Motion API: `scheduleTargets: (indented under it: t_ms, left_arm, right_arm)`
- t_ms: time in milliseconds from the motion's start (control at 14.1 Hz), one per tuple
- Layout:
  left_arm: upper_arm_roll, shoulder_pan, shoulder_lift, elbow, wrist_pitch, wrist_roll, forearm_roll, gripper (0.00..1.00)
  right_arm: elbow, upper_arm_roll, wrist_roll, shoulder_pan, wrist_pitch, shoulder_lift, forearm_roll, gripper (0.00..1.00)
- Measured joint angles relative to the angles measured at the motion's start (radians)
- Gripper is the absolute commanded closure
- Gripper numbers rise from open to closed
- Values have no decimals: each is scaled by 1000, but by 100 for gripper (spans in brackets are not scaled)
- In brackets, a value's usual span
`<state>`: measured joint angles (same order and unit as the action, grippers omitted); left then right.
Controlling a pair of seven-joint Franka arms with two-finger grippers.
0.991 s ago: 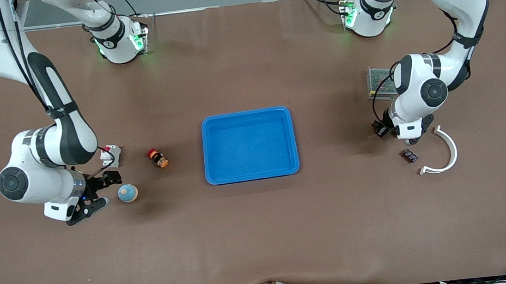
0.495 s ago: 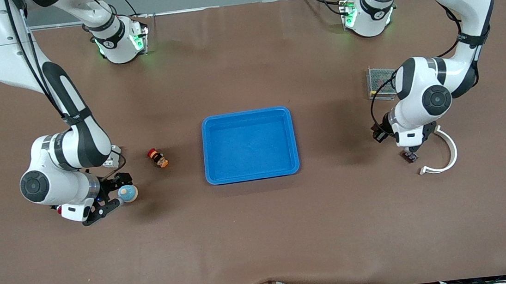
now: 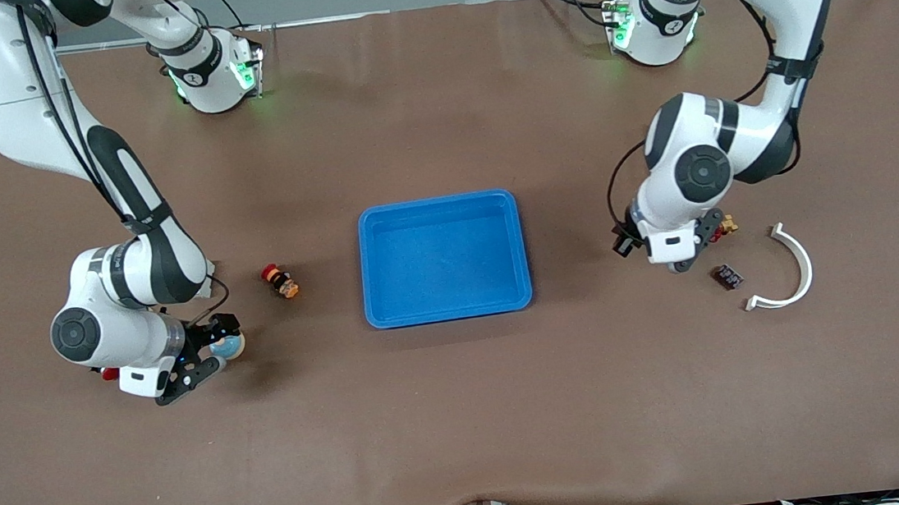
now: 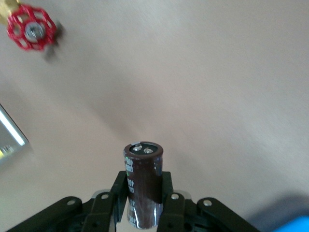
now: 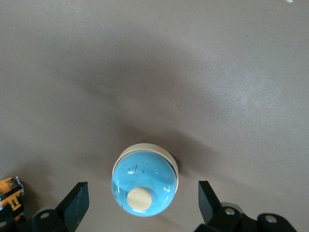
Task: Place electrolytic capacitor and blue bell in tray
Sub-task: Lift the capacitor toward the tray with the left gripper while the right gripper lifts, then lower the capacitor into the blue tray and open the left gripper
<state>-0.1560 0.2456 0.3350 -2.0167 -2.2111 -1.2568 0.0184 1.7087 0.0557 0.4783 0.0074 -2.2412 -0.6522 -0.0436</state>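
The right gripper [image 3: 208,354] was low at the right arm's end of the desk [image 3: 467,432], its fingers [image 5: 77,203] spread wide on either side of the blue bell [image 3: 227,345], which sat on the desk between them, not yet pinched. Nearby lay a small red-capped push button [image 3: 280,281]. The tray [image 3: 448,308] at mid-desk held nothing, so neither part had been delivered. Toward the left arm's end, the left gripper [image 3: 684,250] was up over the desk between the tray and a small dark component [image 3: 727,276], its fingers [image 4: 169,205] clamped on the electrolytic capacitor [image 4: 143,183]. A red valve handwheel [image 4: 31,30] and a white curved bracket [image 3: 789,269] lay close by. Judging by this, the capacitor needed carrying and releasing; the bell needed grasping, carrying, releasing.
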Motion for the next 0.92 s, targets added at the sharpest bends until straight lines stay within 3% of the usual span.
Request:
scheduleTargets:
  t_ms: [425,920]
  left_arm:
    - [0,116,35,77,1,-238,0,100]
    - [-1,280,169,227,2,-485,0,100]
  right_arm:
    - [0,1,3,1,-15,-20,0,0]
    - [1,2,3,1,-29,-39,0,0]
